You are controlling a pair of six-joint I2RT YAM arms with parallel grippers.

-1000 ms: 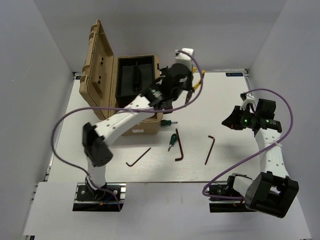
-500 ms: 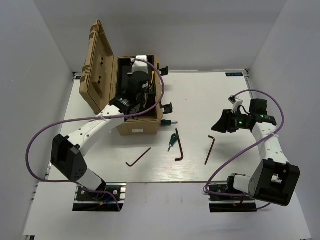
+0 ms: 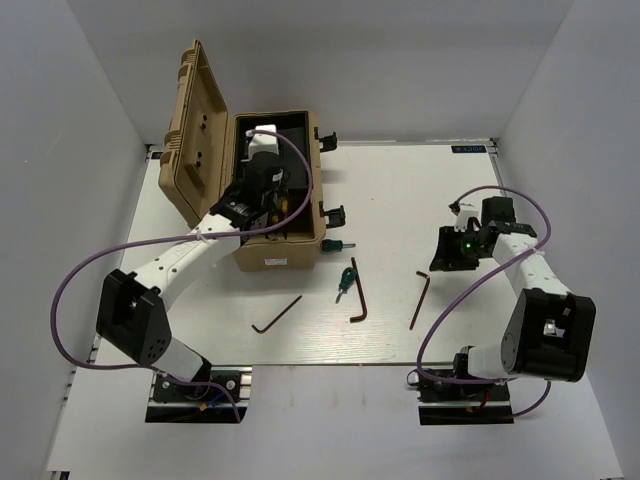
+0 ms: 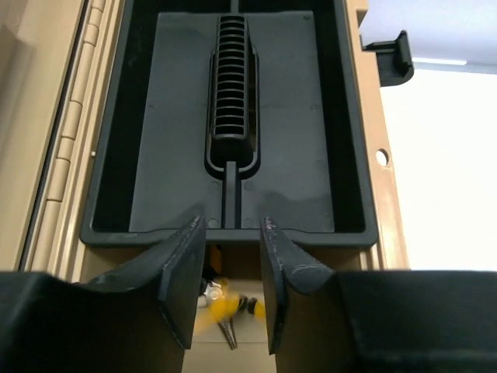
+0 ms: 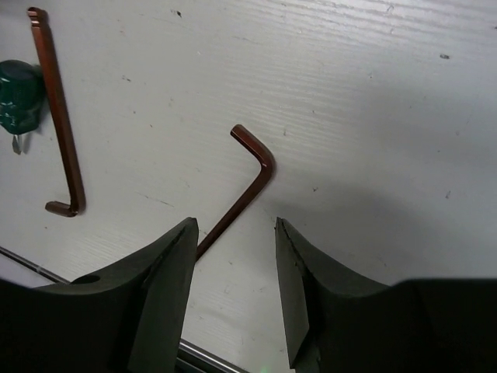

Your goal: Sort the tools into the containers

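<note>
tools are mostly unsorted, by my reading: one looks to be in the toolbox [image 3: 275, 257] and five are left. the toolbox stands at the far left of the table [image 3: 450, 180] with its lid [image 3: 195, 120] thrown back and its black inner tray [image 4: 171, 155] bare. the left end effector [image 4: 231, 229] hangs over the box, just short of the tray's near edge, with its fingers parted and nothing between them. below it, on the tan floor of the box, the left wrist view shows a blurred yellow-handled shape that i take for the pliers [image 4: 221, 305]; the blur keeps me from saying whether they lie at rest. out on the table the first screwdriver [image 3: 336, 244] lies just beside the box's front corner and the second screwdriver [image 3: 345, 281] a little nearer the arms. the left hex key [image 3: 277, 313] lies in front of the box, the middle hex key [image 3: 358, 292] just beside the second screwdriver, and the right hex key [image 5: 250, 183] well apart to the right. the right end effector [image 5: 233, 233] points down at that right hex key, fingers spread and holding nothing; the key's long leg shows in the gap between them, flat on the table. i judge that pick comes next, with four more to follow.
</note>
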